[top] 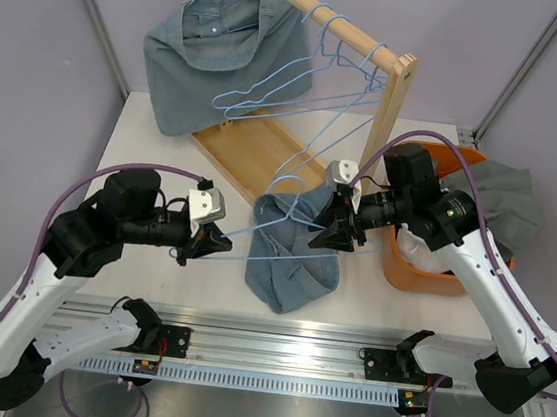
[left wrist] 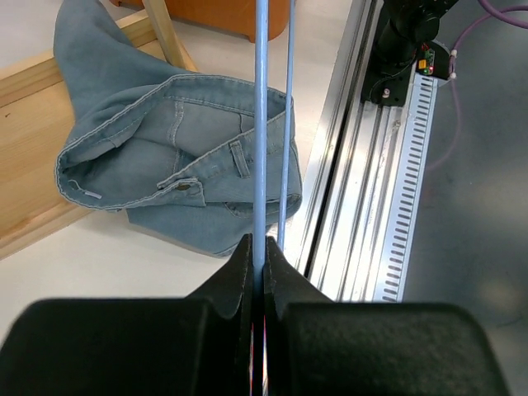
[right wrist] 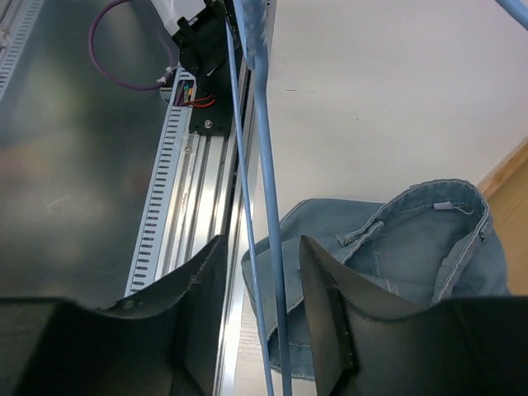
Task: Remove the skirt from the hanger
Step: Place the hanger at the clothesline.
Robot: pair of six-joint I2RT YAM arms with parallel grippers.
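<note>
The skirt [top: 291, 260] lies crumpled on the surface [top: 154, 154], waistband up, between my two arms and just in front of the rack [top: 254, 160]. My left fingers [left wrist: 250, 268] are clenched on the hanger [left wrist: 261, 124], pinching one blue wire. My right fingers [top: 336, 233] stand released, with both hanger wires running through the gap and neither pad pressing on them. The hanger hangs above the skirt, and I judge the cloth is free of it, so the main job looks done. What seems left is to lift the hanger clear and put it somewhere.

From above I can see the whole layout: the skirt's place against the rack and the orange bin [top: 407, 269], and how the wires cross over it. That view cannot tell me whether any wire is threaded through the waistband. My left wrist view shows the wires passing above the open waistband with the button flap plain. My right wrist view alone shows the gap between my right fingers.
</note>
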